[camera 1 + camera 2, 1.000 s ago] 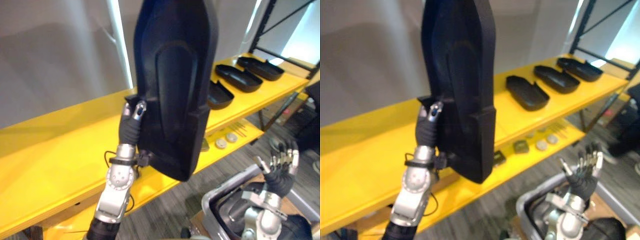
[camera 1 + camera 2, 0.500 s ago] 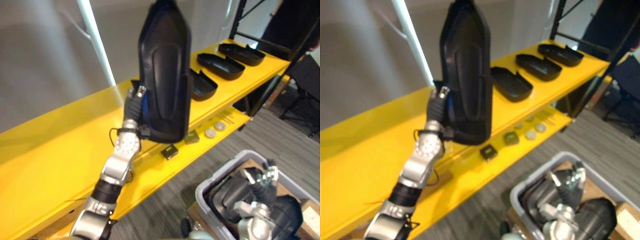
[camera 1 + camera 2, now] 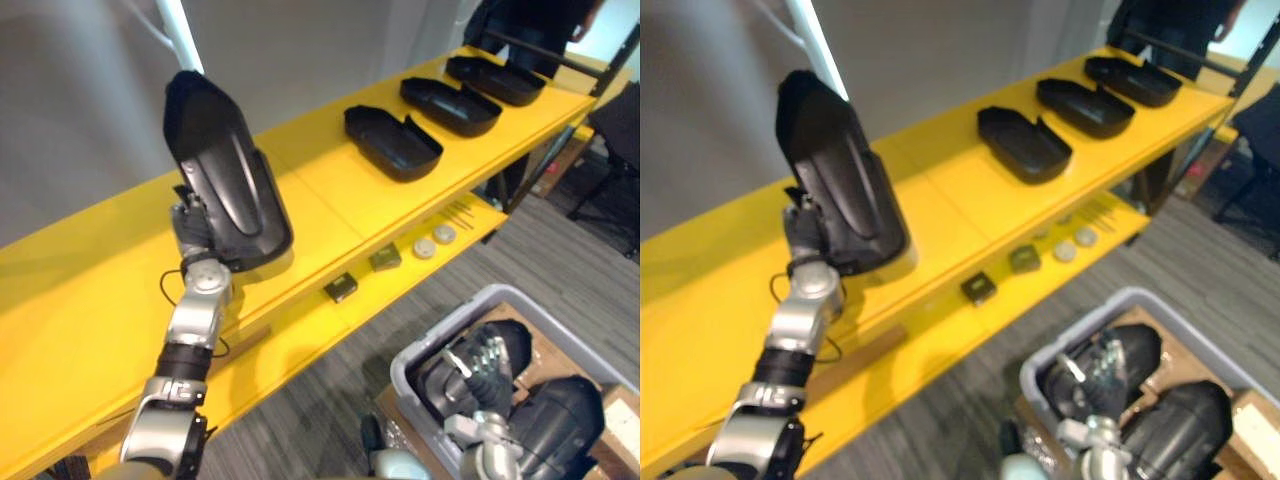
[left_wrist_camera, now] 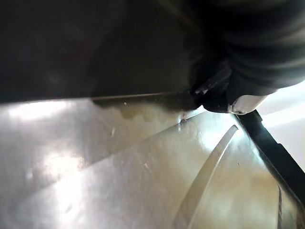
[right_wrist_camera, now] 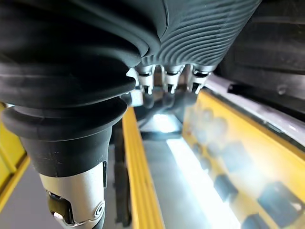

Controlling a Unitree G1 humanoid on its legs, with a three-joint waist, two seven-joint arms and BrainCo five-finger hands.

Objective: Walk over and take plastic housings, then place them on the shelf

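Left hand (image 3: 192, 228): fingers closed on the near, lower end of the held housing (image 3: 225, 180); they are partly hidden behind it. The housing is carried tilted, its narrow end up and far, its lower end just over the yellow shelf top (image 3: 90, 290). Whether it touches the top cannot be told.

Open room: bare yellow surface is seen to the left of the held housing and between it and the row of housings (image 3: 392, 142) to the right. Three of those are laid hollow side up in a line running far-right, near one another. The near edge of the top is just beside the left hand.

Lower shelf (image 3: 300, 345): two small dark blocks (image 3: 341, 287) and two pale discs (image 3: 425, 248) are set near its front edge.

Right hand (image 3: 478, 362): fingers straight and loosely spread, nothing held, above the grey bin (image 3: 425, 345) at near right. More dark housings (image 3: 565, 430) are packed in the bin.

A black rack post (image 3: 612, 62) and a person in dark clothes (image 3: 530, 20) stand at far right.
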